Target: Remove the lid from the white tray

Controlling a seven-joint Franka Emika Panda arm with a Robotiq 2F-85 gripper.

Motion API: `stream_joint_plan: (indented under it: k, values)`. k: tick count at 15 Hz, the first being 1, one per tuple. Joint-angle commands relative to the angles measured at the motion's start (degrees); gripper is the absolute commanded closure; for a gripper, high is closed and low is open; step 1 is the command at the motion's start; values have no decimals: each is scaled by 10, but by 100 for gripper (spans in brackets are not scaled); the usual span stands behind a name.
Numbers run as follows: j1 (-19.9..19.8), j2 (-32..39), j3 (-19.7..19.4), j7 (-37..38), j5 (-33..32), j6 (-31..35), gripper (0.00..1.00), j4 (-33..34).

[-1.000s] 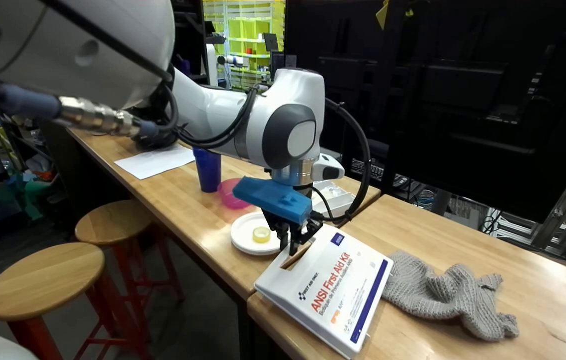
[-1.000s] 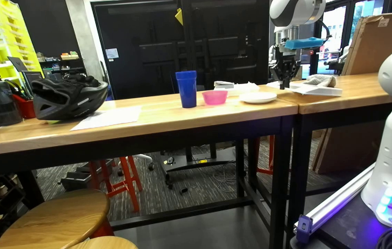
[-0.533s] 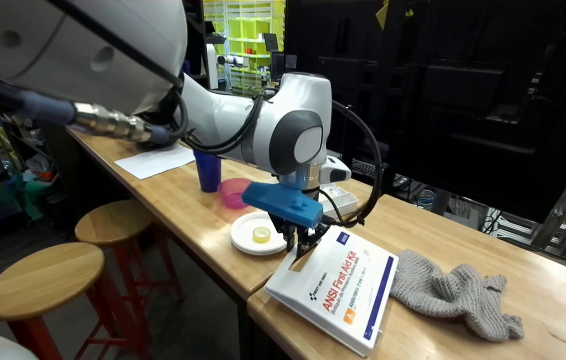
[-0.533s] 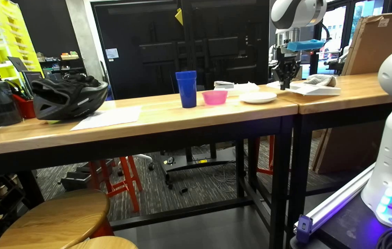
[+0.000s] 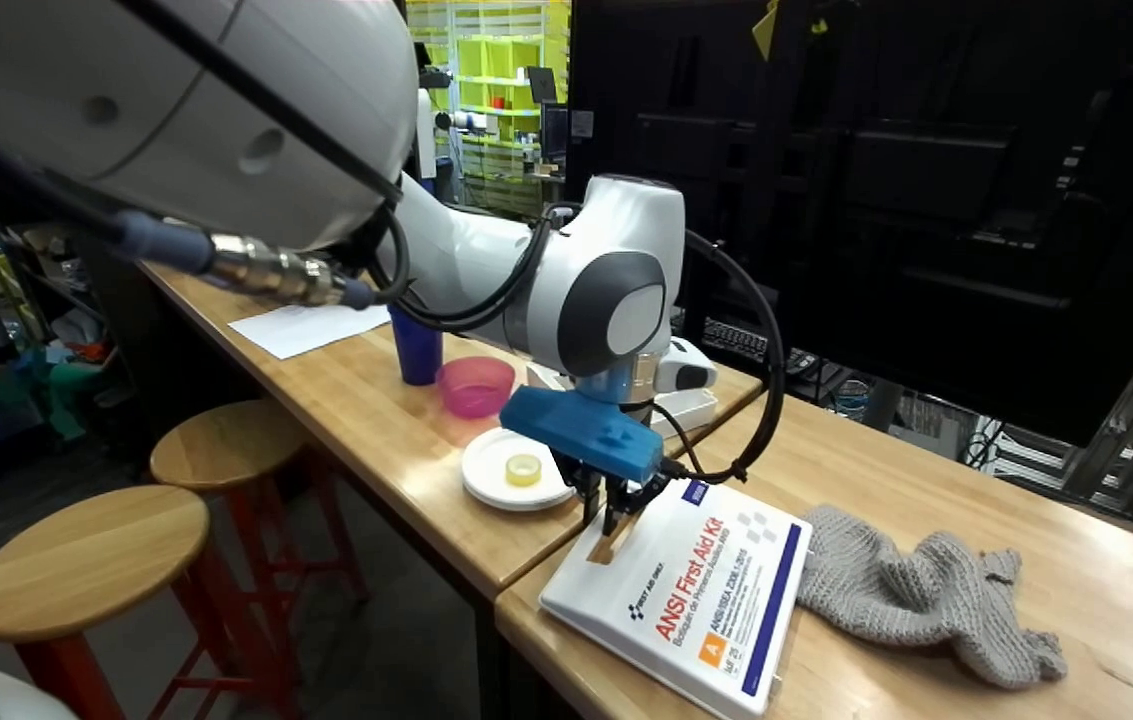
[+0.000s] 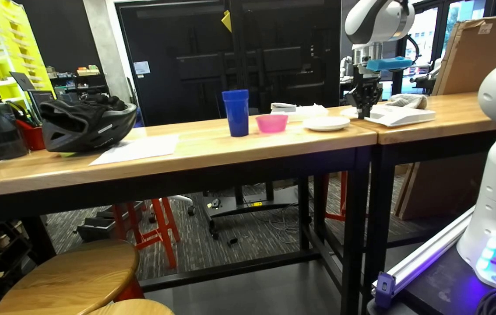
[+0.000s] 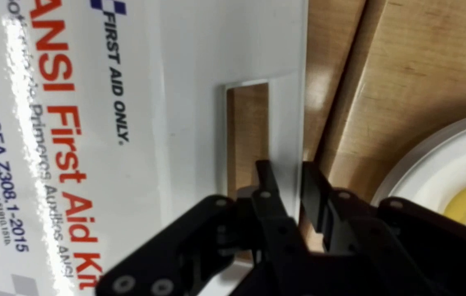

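Observation:
The lid (image 5: pixel 681 590) is a flat white cover printed "ANSI First Aid Kit" in orange-red. It lies low over the table, lettered face up, with a handle slot at one end; it also shows in an exterior view (image 6: pixel 407 117) and in the wrist view (image 7: pixel 191 102). My gripper (image 5: pixel 601 520) is at the slot, one finger through it and one outside, shut on the handle strip, which fills the gap between the fingertips (image 7: pixel 263 168). The white tray (image 5: pixel 688 414) stands apart behind the gripper, partly hidden by the arm; an exterior view shows it (image 6: pixel 302 114) with things in it.
A white plate (image 5: pixel 483 488) with a yellow tape ring (image 5: pixel 523 480) is close beside the gripper. A pink bowl (image 5: pixel 471 392) and a blue cup (image 5: pixel 418 350) stand beyond. A grey knit cloth (image 5: pixel 926 605) lies against the lid's far side. The table edge is near the lid.
My gripper and the lid have moved together, slightly right and down in both exterior views. The lid lies lower and flatter than before. The cloth has shifted a little to the right.

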Motion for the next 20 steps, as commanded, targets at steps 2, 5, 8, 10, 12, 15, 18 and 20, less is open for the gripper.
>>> stream_joint_plan:
  k: [2, 5, 8, 10, 12, 15, 18, 20]
  values:
    - [-3, 5, -3, -32, 20, 12, 95, -4]
    - [0, 8, -5, -57, 27, 13, 53, -3]
    - [0, 12, -8, -81, 50, 14, 37, -3]
    - [-1, 14, -9, -93, 60, 14, 24, -3]
    - [-1, 12, -10, -105, 66, 13, 10, -3]
    - [2, -7, -4, -122, 59, 5, 0, -1]
    - [5, -33, 2, -139, 42, -9, 0, 11]
    - [7, -47, 7, -149, 28, -20, 0, 25]
